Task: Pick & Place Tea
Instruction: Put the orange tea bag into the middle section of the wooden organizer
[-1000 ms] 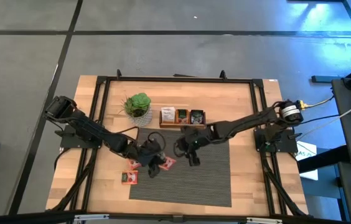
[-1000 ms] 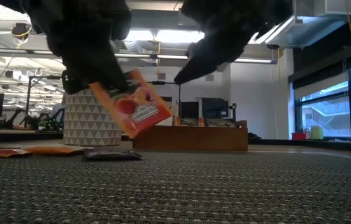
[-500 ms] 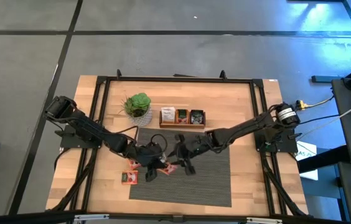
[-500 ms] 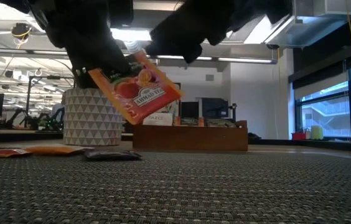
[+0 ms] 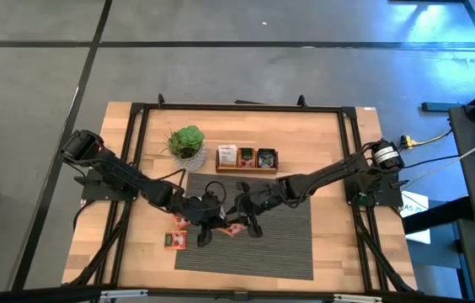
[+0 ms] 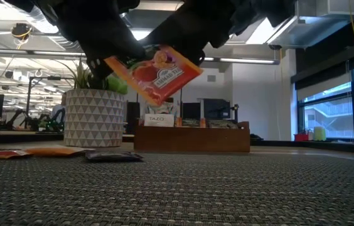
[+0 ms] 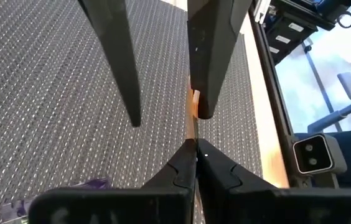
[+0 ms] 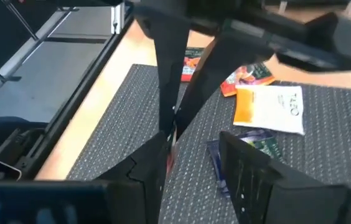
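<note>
Orange-red square sachet (image 6: 154, 73), woven grey mat (image 6: 227, 188)

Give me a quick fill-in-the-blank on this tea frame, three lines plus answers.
1. The left claw is shut on an orange-red ____ held above the mat.
2. The right claw meets that same packet from the other ____.
3. In the low view, the potted plant stands to the ____ of the wooden tray.

Missing words: tea bag; side; left

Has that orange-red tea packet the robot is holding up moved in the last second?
Yes. The orange-red tea packet has risen and shifted right: in the low view it now hangs above the left end of the wooden tray instead of overlapping the patterned plant pot.
</note>
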